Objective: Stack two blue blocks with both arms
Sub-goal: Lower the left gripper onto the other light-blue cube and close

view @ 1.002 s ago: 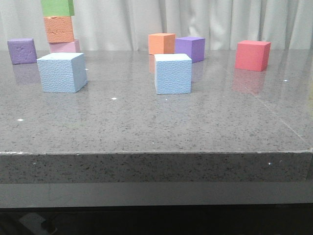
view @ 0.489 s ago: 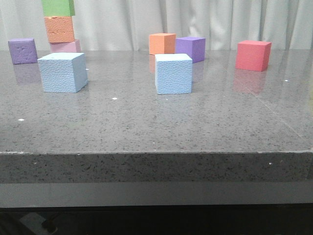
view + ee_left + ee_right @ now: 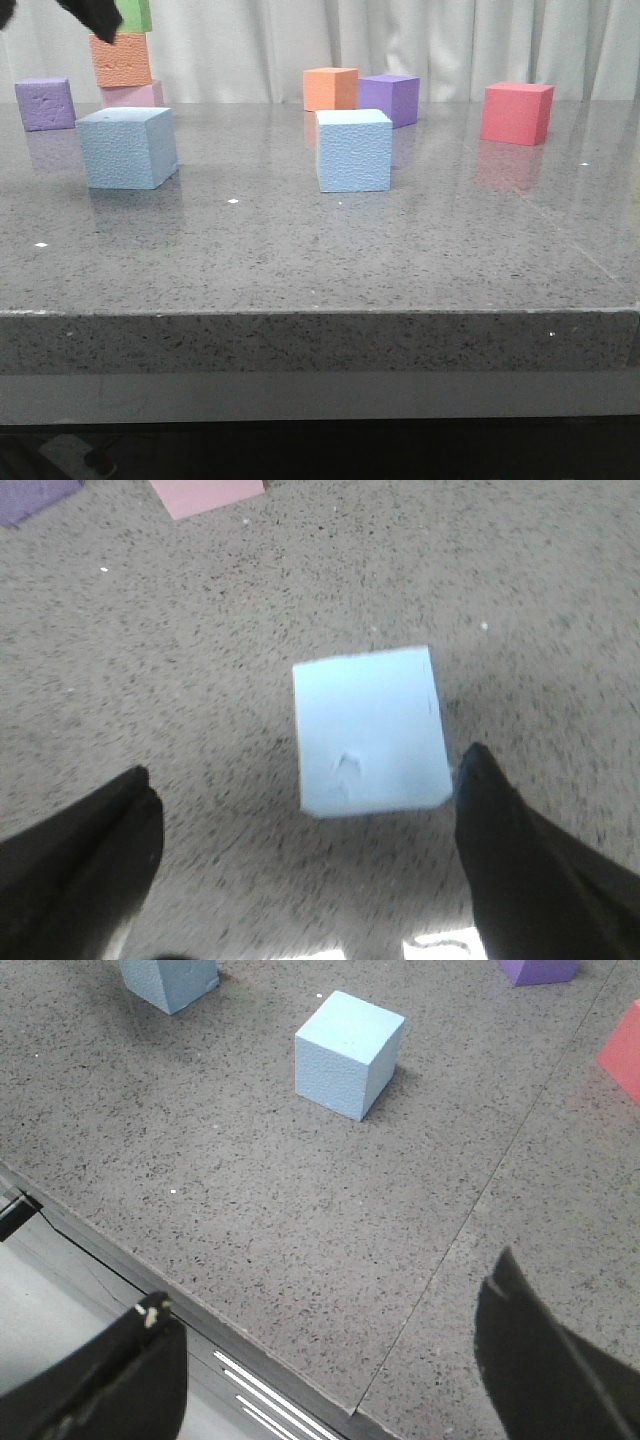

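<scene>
Hovering above the left blue block [image 3: 368,730], my left end effector [image 3: 300,860] had its fingers [image 3: 80,850] spread wide apart, empty, with the cube sitting just ahead of the gap between them and a bit toward one finger. In the front view only a dark tip of that arm showed, at the top left corner, high over the block [image 3: 127,148]. The block sat flat on the tabletop [image 3: 320,260], slightly turned, no real long axis since it's a cube.

The right blue block [image 3: 354,150] stood near the middle of the tabletop, well apart from the left one. My right end effector [image 3: 320,1360] was also open and empty, back over the near edge, with that block [image 3: 347,1053] well ahead of it.

So the left arm was clearly nearer its cube. My guess: a mostly straight drop, small centring shift, then close.
</scene>
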You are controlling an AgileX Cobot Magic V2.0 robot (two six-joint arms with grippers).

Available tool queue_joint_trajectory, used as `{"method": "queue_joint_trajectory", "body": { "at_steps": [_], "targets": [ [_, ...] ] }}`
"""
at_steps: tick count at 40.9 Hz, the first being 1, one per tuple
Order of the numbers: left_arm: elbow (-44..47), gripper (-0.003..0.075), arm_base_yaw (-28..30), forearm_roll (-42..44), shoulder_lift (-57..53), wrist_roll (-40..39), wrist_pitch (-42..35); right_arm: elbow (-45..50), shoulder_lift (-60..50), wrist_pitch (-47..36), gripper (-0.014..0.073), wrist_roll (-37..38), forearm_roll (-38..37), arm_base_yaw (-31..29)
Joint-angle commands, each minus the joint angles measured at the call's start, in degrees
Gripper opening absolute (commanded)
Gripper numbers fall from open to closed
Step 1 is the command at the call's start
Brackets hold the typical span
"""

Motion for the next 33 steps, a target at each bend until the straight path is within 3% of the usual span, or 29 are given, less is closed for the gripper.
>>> {"method": "queue_joint_trajectory", "body": {
  "at_steps": [1,9,33],
  "targets": [
    [-6.58,0.0589,-0.32,-1.83,2.38,-1.66,-1.27,-1.35,-0.25,-3.76,0.0596,-0.59,-0.76,-0.31],
    [-10.74,0.0589,-0.18,-2.3,8.12,-3.14,-1.14,-1.35,-0.25,-3.76,0.0596,-0.59,-0.76,-0.31],
    [-10.85,0.0588,0.91,-1.59,14.6,-5.69,-3.11,-1.35,-0.25,-3.76,0.0596,-0.59,-0.76,-0.31]
  ]
}}
